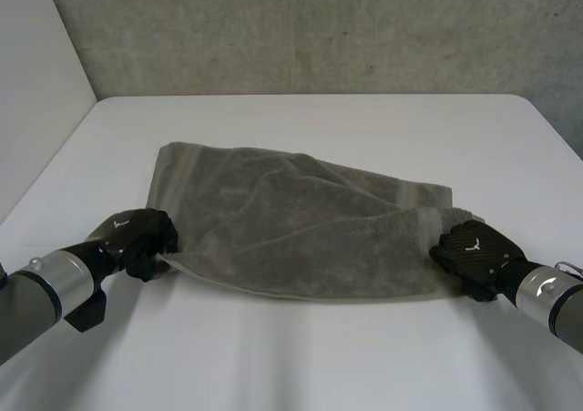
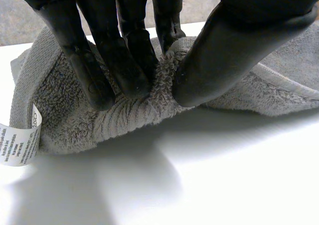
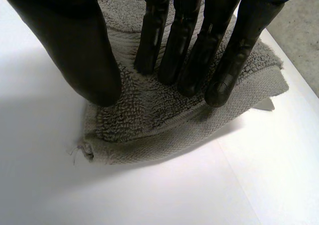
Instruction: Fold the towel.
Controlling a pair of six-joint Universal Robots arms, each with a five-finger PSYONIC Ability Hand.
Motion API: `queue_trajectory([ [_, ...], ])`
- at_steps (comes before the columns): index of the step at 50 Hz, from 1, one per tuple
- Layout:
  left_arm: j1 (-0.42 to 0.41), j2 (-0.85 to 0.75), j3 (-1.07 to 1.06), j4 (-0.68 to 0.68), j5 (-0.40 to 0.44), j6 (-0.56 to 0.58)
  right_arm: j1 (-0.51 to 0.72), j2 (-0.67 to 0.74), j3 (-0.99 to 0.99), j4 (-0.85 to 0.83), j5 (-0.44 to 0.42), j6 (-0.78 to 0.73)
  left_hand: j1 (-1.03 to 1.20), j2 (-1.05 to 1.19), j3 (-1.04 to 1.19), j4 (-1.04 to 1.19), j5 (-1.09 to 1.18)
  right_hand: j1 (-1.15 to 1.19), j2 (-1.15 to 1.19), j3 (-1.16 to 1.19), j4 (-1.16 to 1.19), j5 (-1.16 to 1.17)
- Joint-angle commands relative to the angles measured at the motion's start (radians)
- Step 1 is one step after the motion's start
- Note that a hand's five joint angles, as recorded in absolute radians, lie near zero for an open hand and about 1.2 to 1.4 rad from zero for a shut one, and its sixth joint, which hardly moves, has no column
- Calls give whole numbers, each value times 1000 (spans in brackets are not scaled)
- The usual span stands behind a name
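A grey towel (image 1: 301,220) lies rumpled and partly doubled over on the white table (image 1: 310,356). My left hand (image 1: 141,233) is at the towel's near left corner. In the left wrist view its fingers (image 2: 124,60) and thumb (image 2: 224,55) pinch a ridge of the towel (image 2: 99,125) between them. My right hand (image 1: 474,247) sits on the near right corner. In the right wrist view its fingers (image 3: 199,50) and thumb (image 3: 84,55) press down on the towel (image 3: 144,125) a little apart, with flat cloth between them.
A white care label (image 2: 17,145) sticks out of the towel's edge beside my left hand. A grey concrete wall (image 1: 319,28) stands behind the table's far edge. Bare table lies in front of the towel and beyond it.
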Motion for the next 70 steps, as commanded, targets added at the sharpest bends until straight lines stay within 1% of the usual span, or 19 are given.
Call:
queue_trajectory([
  [1,0,0,0,0,0,0,0,1,0,1,0,0,104,57,44,32,87,110,126,120,118,125],
  [8,0,0,0,0,0,0,3,-2,2,7,0,3,104,57,44,32,87,394,409,403,401,409],
  [14,0,3,0,-2,0,0,12,-12,2,15,2,11,104,57,44,32,87,394,410,404,401,409],
  [20,5,66,20,-12,-2,-3,21,-107,-34,82,-7,161,104,57,44,32,87,394,410,404,401,409],
  [24,6,129,34,-14,-3,-19,17,-217,-115,197,-14,300,104,57,44,32,87,394,410,404,401,409],
  [29,14,234,63,-15,-3,-84,12,-282,-181,286,-27,361,104,57,44,32,87,394,410,404,401,409],
  [31,28,287,71,-17,-2,-126,9,-352,-257,413,-58,409,104,57,44,32,87,394,410,404,401,409],
  [35,78,379,84,-24,5,-186,8,-374,-313,512,-80,422,104,57,44,32,87,394,410,404,401,409],
  [41,136,451,104,-72,55,-200,-29,-377,-390,654,-112,416,104,57,44,32,87,394,410,404,401,409],
  [46,162,460,137,-116,97,-203,-58,-392,-468,714,-138,423,104,57,44,32,87,394,410,404,401,409],
  [55,175,428,221,-133,103,-203,-61,-380,-629,720,-155,505,104,57,44,32,87,394,410,404,401,409],
  [57,173,332,273,-130,98,-206,-61,-355,-647,710,-150,511,104,57,44,32,87,394,410,404,401,409],
  [59,160,271,314,-130,97,-206,-60,-309,-673,691,-141,512,104,57,44,32,87,394,410,404,401,409],
  [61,146,213,364,-130,92,-206,-29,-213,-745,650,-75,509,104,57,44,32,87,394,410,404,401,409],
  [62,120,155,418,-133,87,-206,-29,-213,-745,650,-75,509,104,57,44,32,87,394,410,404,401,409],
  [64,88,88,480,-136,84,-206,84,-130,-845,641,64,502,104,57,44,32,87,394,410,404,401,409],
  [65,59,18,555,-141,81,-206,84,-130,-845,641,65,502,104,57,44,32,87,394,410,404,401,409],
  [67,29,-47,633,-149,66,-204,193,-34,-975,639,207,480,104,57,44,32,87,394,410,404,401,409],
  [70,-11,-148,800,-175,6,-198,224,5,-1038,639,253,469,104,57,44,32,87,394,410,404,401,409],
])
